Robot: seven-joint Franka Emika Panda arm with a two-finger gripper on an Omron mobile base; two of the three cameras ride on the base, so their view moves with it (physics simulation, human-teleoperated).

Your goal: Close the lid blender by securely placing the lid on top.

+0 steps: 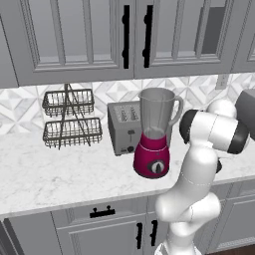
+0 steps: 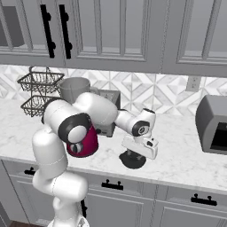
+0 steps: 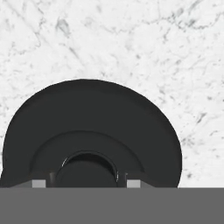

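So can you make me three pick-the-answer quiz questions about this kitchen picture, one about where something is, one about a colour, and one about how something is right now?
1. Where is the lid?
A. On the blender jar
B. On the marble counter, right of the blender
C. In the wire basket

2. What colour is the base of the blender?
A. Magenta
B. Green
C. Yellow

3. How is the top of the blender jar right now?
A. Covered by the lid
B. Open, no lid on it
C. Covered by a plate

Answers:
1. B, the right base view shows the dark lid lying on the counter under the end effector.
2. A, the left base view shows a rounded magenta base with a black dial.
3. B, the jar's mouth is bare in the left base view.
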